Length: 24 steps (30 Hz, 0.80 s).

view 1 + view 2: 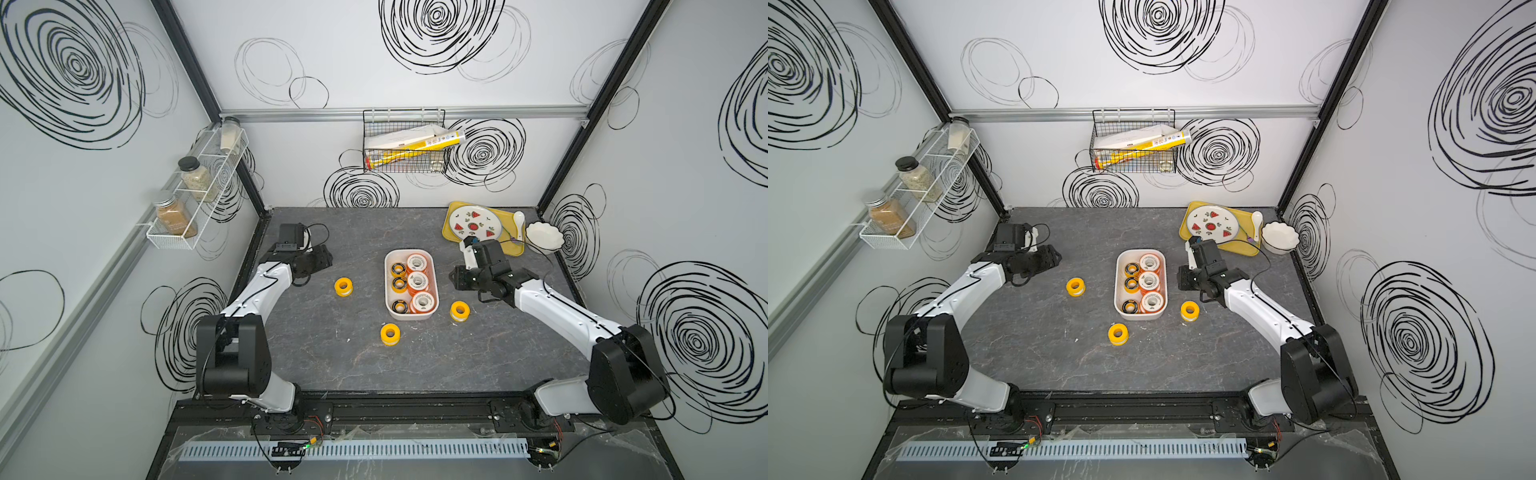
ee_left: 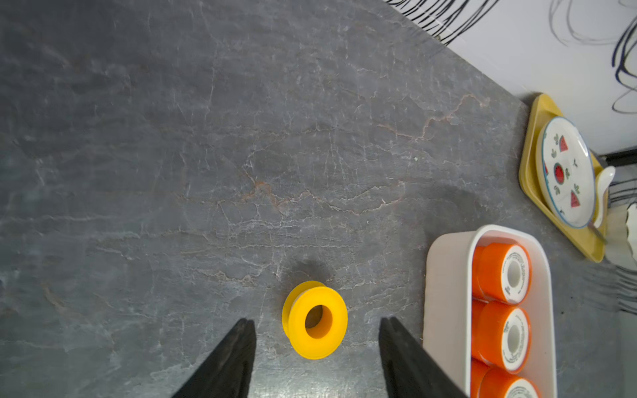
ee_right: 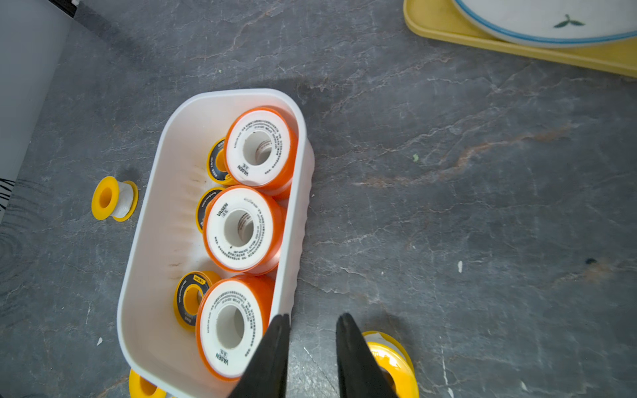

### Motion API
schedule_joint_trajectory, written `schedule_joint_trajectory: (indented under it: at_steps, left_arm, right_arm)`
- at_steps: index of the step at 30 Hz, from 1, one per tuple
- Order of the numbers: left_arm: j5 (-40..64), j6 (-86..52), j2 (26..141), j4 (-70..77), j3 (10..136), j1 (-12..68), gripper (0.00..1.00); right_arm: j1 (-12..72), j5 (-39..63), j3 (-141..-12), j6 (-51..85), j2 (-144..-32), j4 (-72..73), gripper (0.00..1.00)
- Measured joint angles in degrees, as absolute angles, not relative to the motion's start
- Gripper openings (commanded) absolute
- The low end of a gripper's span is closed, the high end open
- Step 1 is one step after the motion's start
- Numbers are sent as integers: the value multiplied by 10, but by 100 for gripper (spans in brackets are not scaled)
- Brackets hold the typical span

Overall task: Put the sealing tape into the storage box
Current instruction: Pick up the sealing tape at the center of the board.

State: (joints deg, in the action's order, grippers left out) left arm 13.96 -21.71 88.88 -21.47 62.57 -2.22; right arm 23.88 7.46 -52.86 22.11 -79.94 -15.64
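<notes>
L claw (image 2: 317, 321) spread nr yellow spool (image 2: 300, 330); R claw (image 3: 314, 316) barely apart, empty, by storage box (image 3: 162, 220).

Robot test booth dressed as a kitchen
Scribble-printed walls (image 1: 374, 62) in metal framing (image 1: 403, 113) enclose a stone-look counter (image 1: 332, 374); a spice rack (image 1: 216, 187) and a wire basket (image 1: 436, 162) hang on them.

Bright, even light falls from overhead; in both top views the table (image 1: 332, 365) looks matt and fine detail is slightly soft. In the left wrist view the yellow spool (image 2: 314, 320) between the left gripper (image 2: 317, 319) jaws throws a soft round shadow just beyond their tips; the jaws themselves are blurred. Ahead of the right gripper (image 3: 312, 315) jaws, print on the white spool faces (image 3: 241, 227) reads sharp.
</notes>
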Motion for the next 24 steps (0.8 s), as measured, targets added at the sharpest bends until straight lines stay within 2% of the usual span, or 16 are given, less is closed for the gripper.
schedule_joint_trajectory:
  at_steps: [4,9,15,18,24]
  left_arm:
    - [127,-211,910,-232,634,-9,83]
    - [105,-197,942,-245,654,34,87]
    - [85,-182,989,-265,672,74,90]
    - [78,-175,1003,-274,673,79,93]
    - [61,-166,1027,-291,688,84,93]
  right_arm:
    - [214,99,-507,221,-796,-141,30]
    - [195,121,-485,221,-796,-121,30]
    - [185,141,-464,221,-796,-101,30]
    - [184,148,-462,221,-796,-97,30]
    - [182,156,-462,221,-803,-88,31]
